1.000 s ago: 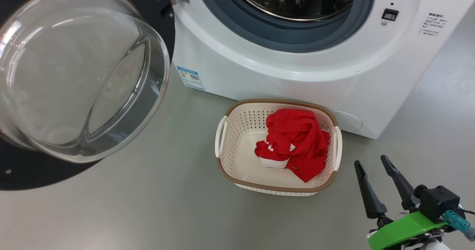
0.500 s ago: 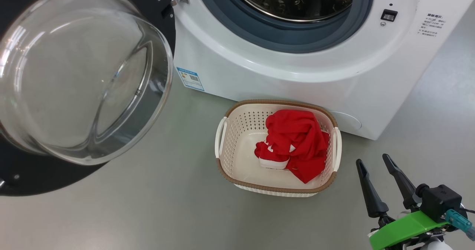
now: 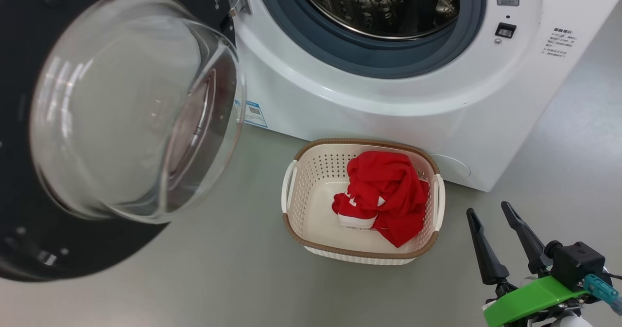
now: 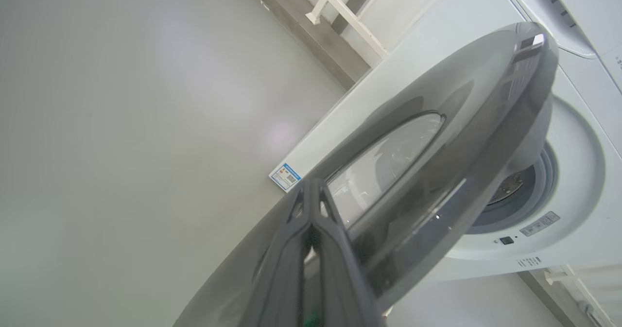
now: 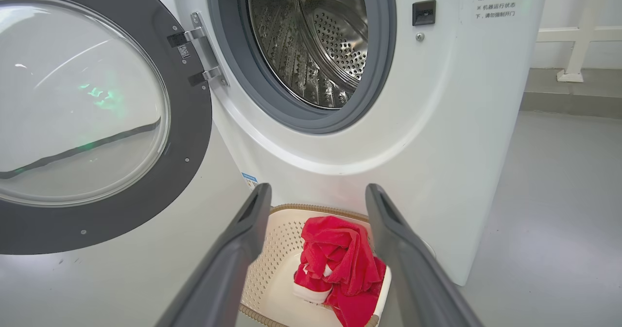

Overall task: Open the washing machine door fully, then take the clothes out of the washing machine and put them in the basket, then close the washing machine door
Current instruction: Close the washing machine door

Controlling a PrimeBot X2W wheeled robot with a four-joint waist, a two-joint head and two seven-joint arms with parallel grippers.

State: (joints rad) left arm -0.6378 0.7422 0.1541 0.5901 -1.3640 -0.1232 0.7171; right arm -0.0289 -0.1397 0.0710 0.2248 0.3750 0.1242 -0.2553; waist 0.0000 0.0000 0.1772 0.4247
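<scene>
**Clothes in the basket, door swung open**

Closest to us, our right gripper (image 3: 487, 209) hangs over the floor (image 3: 218, 278) with its two fingers spread wide, holding nothing. Just ahead of it and a little to its left sits the basket (image 3: 316, 171), close to the foot of the washing machine (image 3: 369, 113). The clothes (image 3: 388, 186) lie bunched inside the basket, toward the side nearer that gripper, a white cuff showing. Beyond that gripper and higher, the grey rubber ring (image 3: 369, 62) circles the perforated steel drum (image 3: 384, 1). Our left gripper (image 4: 313, 187) has its fingers pressed together, empty, lying along the glossy outer face of the washing machine door (image 4: 461, 137); we cannot tell whether they touch it. The door stands swung out from the machine, its glass bowl (image 3: 131, 108) bulging toward the basket side.
</scene>
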